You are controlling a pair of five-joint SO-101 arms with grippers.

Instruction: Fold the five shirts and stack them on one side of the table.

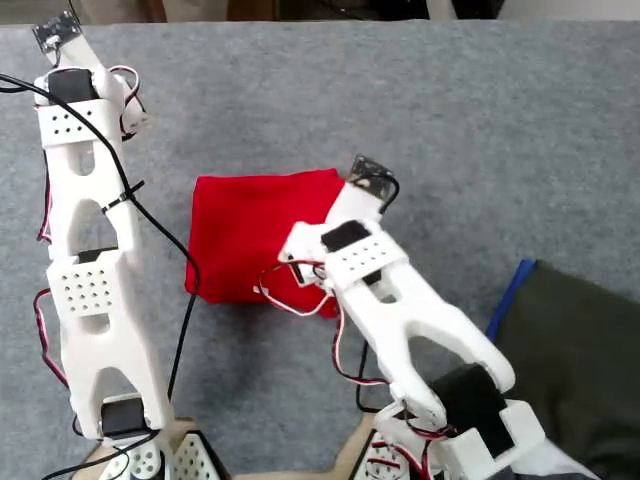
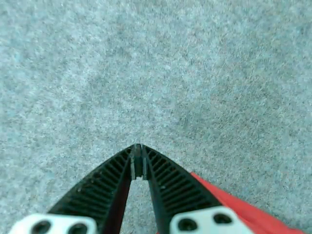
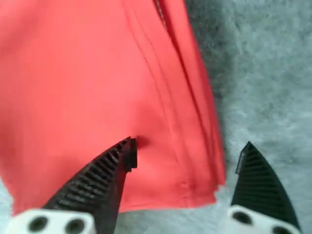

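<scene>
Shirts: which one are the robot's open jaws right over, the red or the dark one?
The red shirt, folded mid-table: the right arm holds open jaws over its edge. The dark shirt lies off to the side, untouched.

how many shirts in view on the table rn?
2 for sure: a folded red shirt in the middle of the table, at the right gripper, and a dark garment by its right edge. A blue edge beside that may be a third; others could lie hidden beneath.

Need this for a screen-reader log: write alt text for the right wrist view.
The right gripper hangs open over the corner of a folded red shirt, one finger above the cloth, the other beyond its layered edge above the grey table.
</scene>
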